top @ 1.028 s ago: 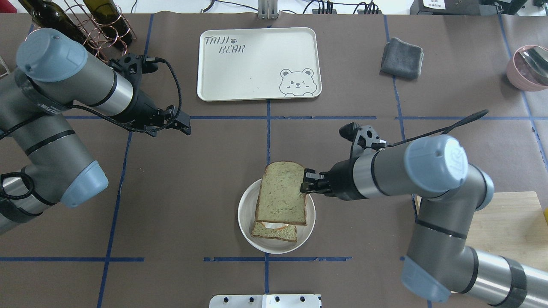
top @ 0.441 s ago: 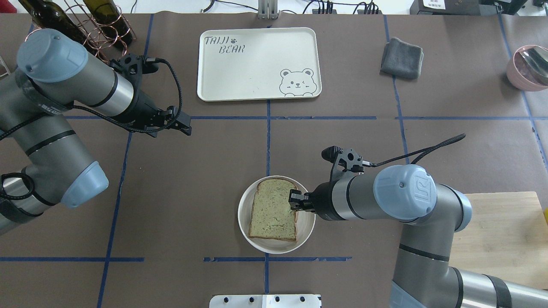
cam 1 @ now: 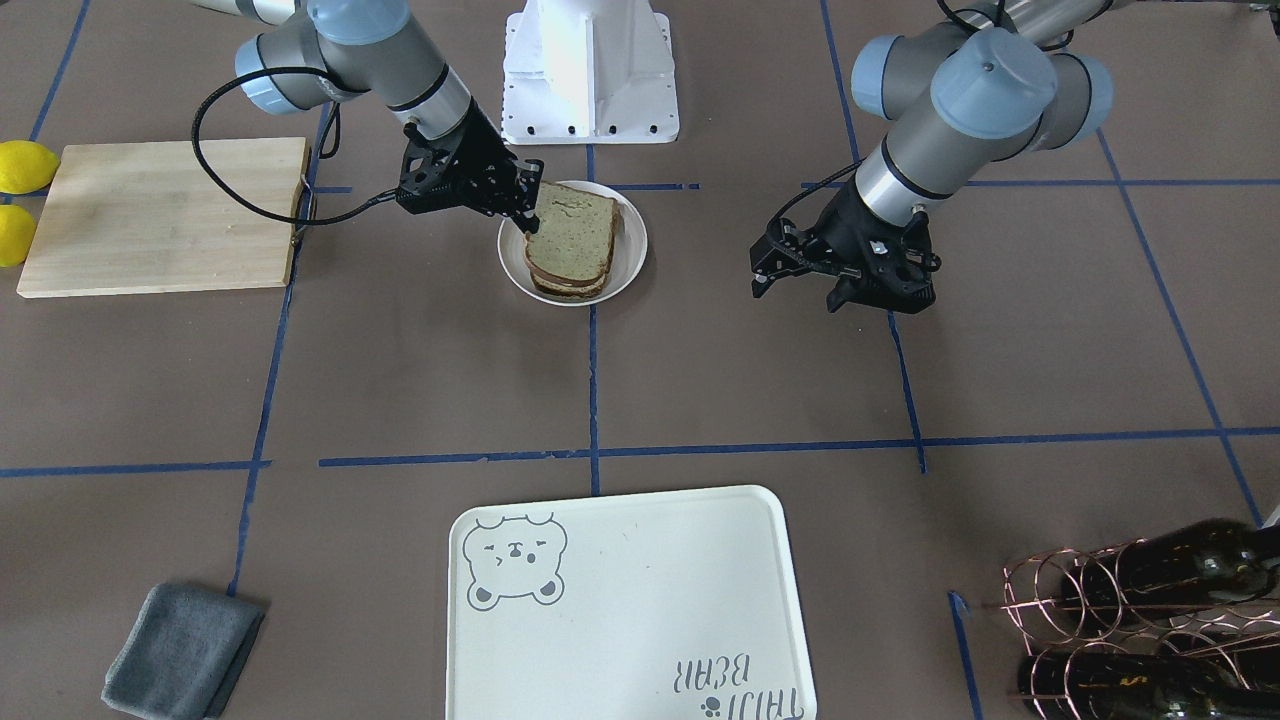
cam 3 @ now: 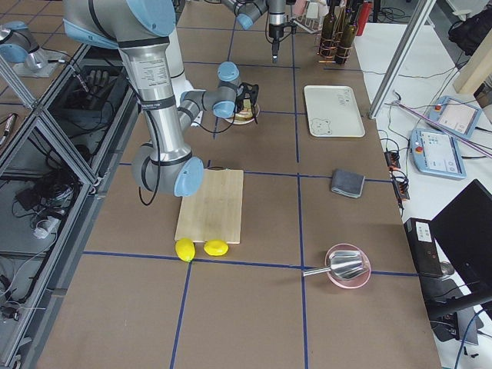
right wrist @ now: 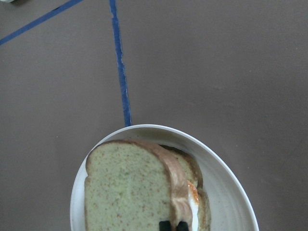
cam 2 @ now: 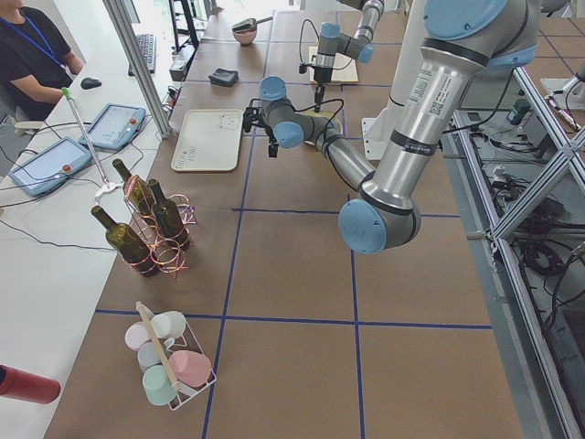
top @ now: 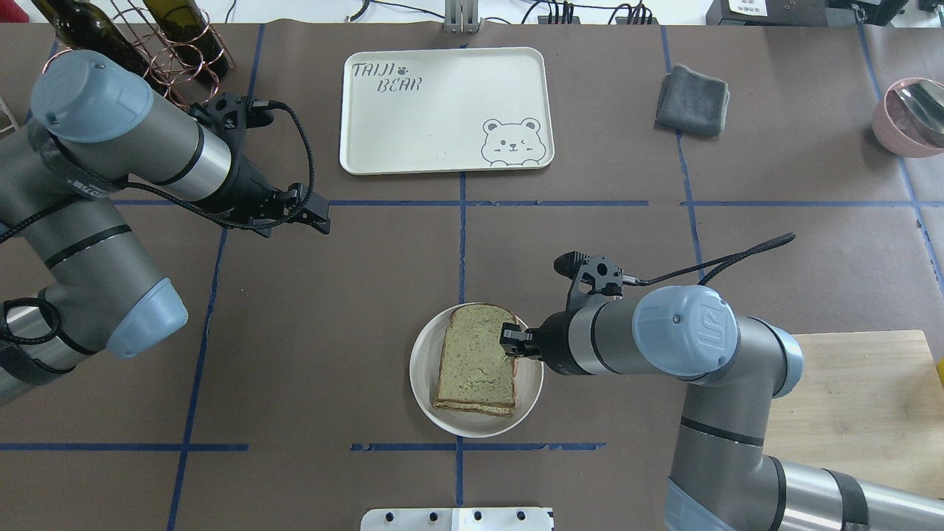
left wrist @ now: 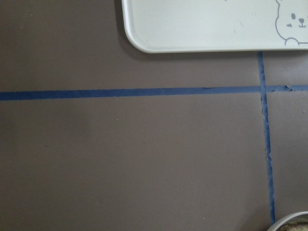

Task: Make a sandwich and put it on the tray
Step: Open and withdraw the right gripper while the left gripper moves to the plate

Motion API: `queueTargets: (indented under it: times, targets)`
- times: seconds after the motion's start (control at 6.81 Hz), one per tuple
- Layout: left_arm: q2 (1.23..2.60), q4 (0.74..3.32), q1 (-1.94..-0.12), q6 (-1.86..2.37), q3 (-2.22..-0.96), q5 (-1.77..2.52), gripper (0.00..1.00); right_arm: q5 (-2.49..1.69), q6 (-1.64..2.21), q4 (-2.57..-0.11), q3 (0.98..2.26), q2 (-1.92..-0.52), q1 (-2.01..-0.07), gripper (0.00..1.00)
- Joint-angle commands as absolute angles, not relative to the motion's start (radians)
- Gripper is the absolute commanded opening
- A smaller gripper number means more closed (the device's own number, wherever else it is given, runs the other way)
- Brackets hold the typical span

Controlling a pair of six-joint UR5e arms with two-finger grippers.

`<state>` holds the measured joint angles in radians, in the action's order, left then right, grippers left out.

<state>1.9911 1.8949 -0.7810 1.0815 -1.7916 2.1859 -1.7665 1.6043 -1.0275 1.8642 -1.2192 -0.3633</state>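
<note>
Tan dark-crusted sandwich, egg peeking out, on plate, right fingers pinching it.

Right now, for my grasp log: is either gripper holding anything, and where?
The right gripper pinches the top slice by its crust edge; the left gripper holds nothing.

Bright, even overhead light; soft thin shadow under tray edge; views sharp, side views wide-angle skewed.
</note>
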Motion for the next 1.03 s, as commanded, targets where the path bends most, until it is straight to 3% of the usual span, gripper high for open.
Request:
queueTargets:
  times: [0.0, 0.15, 0.44, 0.73, 0.88]
  targets:
    - [1.993, 1.894, -0.775, 1.083, -1.787, 2.186, 1.00, -1.758, 1.611, -1.026, 1.853, -1.216, -0.368, 0.30]
    - [2.008, 1.896, -0.750, 1.118, -1.786, 2.186, 1.00, -1.756, 1.614, -1.028, 1.858, -1.215, -0.374, 0.99]
    - [2.028, 1.894, -0.651, 1.185, -1.784, 2.136, 0.97, -1.788, 1.612, -1.031, 1.884, -1.215, -0.431, 1.00]
    - [2.037, 1.894, -0.533, 1.284, -1.782, 2.051, 0.76, -1.953, 1.612, -1.031, 1.901, -1.216, -0.561, 1.00]
    - [2.057, 1.896, -0.496, 1.311, -1.772, 2.049, 0.72, -2.009, 1.612, -1.031, 1.902, -1.216, -0.613, 1.00]
